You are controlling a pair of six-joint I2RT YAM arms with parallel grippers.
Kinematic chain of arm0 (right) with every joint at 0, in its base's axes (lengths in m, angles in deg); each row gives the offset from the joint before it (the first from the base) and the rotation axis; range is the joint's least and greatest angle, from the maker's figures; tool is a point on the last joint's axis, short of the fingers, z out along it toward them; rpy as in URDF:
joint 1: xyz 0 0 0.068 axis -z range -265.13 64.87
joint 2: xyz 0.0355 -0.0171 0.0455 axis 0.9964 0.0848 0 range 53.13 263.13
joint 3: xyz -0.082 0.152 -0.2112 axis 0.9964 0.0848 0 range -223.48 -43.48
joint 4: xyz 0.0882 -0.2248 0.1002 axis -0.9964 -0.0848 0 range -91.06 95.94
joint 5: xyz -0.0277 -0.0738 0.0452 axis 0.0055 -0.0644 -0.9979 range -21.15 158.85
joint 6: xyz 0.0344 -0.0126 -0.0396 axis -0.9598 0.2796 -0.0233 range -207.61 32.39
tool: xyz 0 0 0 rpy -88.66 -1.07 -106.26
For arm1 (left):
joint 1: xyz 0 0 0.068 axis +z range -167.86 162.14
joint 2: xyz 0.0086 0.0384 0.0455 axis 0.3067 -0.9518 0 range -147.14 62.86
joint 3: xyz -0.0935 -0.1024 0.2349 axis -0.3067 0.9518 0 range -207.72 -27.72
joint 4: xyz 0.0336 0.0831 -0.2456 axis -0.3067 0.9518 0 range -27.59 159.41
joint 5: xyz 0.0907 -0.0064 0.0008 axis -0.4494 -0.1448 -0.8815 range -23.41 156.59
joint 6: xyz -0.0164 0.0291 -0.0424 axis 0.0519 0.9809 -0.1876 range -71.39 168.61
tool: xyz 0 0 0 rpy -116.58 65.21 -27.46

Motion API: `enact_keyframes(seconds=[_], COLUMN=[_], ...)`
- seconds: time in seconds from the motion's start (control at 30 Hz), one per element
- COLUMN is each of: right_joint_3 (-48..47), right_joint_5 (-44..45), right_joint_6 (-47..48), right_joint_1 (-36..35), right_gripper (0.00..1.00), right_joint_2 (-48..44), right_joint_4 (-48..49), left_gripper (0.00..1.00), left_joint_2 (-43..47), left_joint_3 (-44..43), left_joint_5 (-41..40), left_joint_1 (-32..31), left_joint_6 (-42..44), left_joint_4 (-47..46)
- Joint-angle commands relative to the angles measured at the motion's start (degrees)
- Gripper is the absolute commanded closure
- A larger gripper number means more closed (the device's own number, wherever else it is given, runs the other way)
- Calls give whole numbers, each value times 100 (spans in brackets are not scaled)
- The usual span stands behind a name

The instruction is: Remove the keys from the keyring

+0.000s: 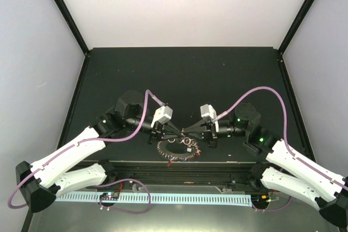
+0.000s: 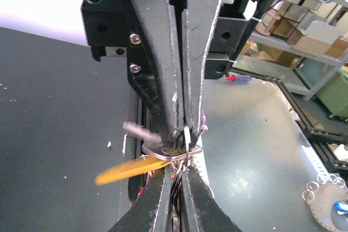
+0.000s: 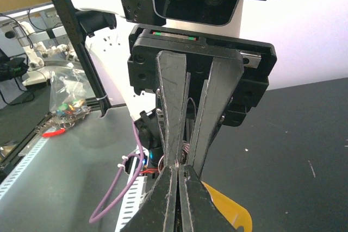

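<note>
Pinched shut tip to tip, left gripper (image 2: 176,183) and right gripper (image 2: 182,130) are clamped on the keyring (image 2: 173,154) above the bench (image 1: 179,74); the keys (image 1: 178,153) are seen hanging threaded below, none judged removed yet.

pale walls (image 1: 185,4), black tabletop (image 1: 185,74), perhaps cluttered shelving (image 2: 304,31)

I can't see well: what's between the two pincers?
The keyring, pinched where the left pincer and right pincer meet, keys hanging off it. Left wrist view shows it.
</note>
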Motion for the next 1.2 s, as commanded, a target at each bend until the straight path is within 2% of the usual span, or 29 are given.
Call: enact_keyframes(seconds=[0.0,0.37,0.7,0.9,1.17], right_joint_3=[-90,-311,-554,-790,-857], right_joint_5=[346,366,118,734,1598], right_joint_6=[242,474,774,1204,1314], right_joint_1=[-10,-15,-116,-450,-938], right_gripper=[99,99,99,99,99], right_joint_2=[-319,-504,-63,252,492], right_joint_4=[-201,-950,-1596,-2289,-2284], left_gripper=[99,98,98,98,98], left_joint_2=[221,348,357,327,259], left_joint_3=[-78,-172,-169,-145,-101], left_joint_5=[-102,-736,-916,-819,-456], left_joint_1=[-32,94,433,684,990], left_joint_6=[66,1,-322,-556,-863], left_joint_4=[-163,-9,-156,-303,-552])
